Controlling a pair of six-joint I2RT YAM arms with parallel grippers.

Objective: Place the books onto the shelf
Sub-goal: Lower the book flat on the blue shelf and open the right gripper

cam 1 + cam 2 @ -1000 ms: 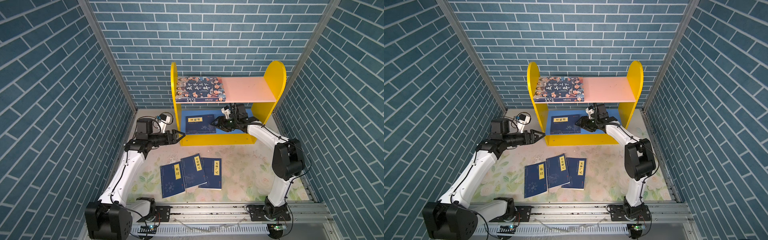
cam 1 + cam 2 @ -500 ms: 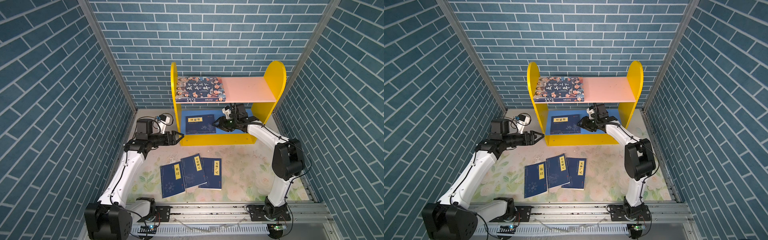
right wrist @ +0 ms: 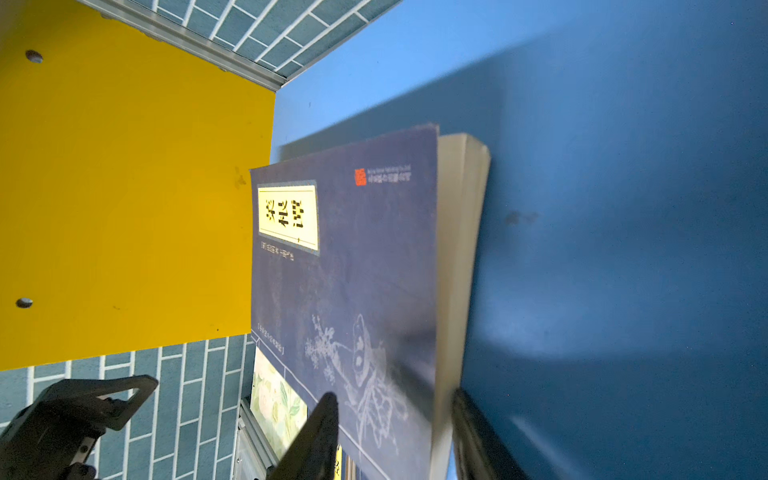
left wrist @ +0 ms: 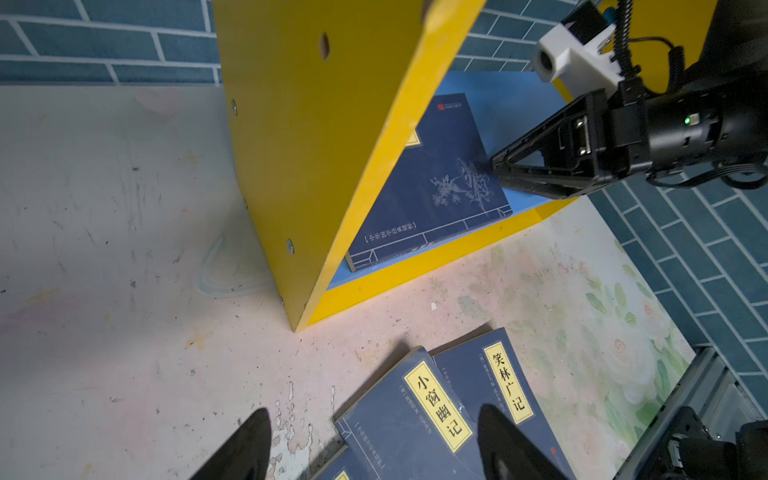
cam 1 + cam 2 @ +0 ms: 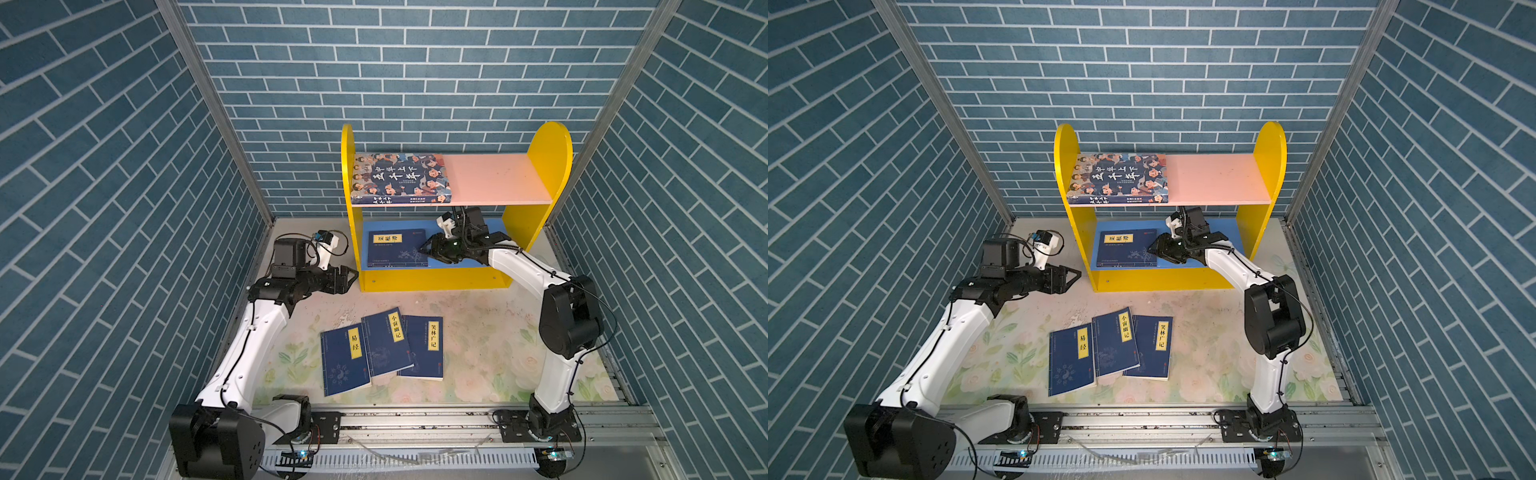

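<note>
Right claw (image 5: 424, 250) straddles edge of navy book (image 5: 395, 249) on shelf (image 5: 549, 166) lower blue board (image 3: 623, 208); cannot tell if clamped. Left claw (image 5: 352, 281) spread apart beside shelf. Three navy books (image 5: 384, 351) on counter (image 5: 490, 332); cartoon book (image 5: 400, 178) on pink board (image 5: 494, 178).

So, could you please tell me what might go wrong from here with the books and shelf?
The right end effector straddles the edge of the navy book on the blue lower board; pulling back could drag it off. The three books on the table overlap, so lifting one may shift the rest. The left end effector hangs near the yellow side panel and might bump the shelf.
</note>
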